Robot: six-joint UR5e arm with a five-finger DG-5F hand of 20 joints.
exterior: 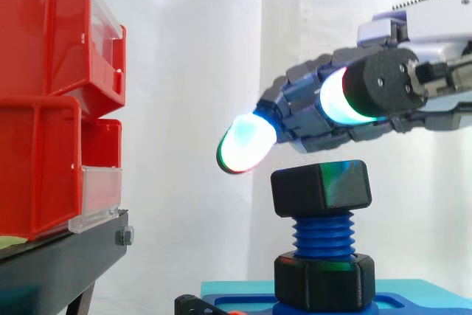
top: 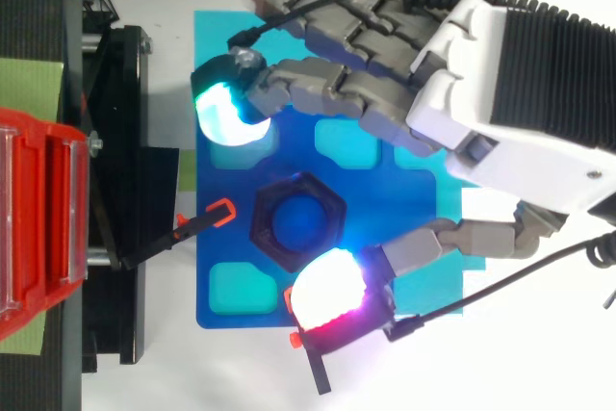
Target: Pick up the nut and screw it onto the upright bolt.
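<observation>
White curtain cloth is seen behind the upright blue plastic bolt [exterior: 323, 232], and red plastic bins [exterior: 51, 101] are stacked well off to one side of the bolt. The black hexagonal plastic nut [exterior: 321, 186] is seated on the bolt's top, with bare thread exposed between it and a black hexagonal collar [exterior: 324, 282] at the bolt's foot. The hand [top: 462, 108] is held just above the bolt, released, with nothing grasped. Its glowing fingertips [top: 229, 115] are spread to opposite sides of the bolt's vertical axis. A straight descent along that axis is judged necessary so that the nut is straddled and turned.
</observation>
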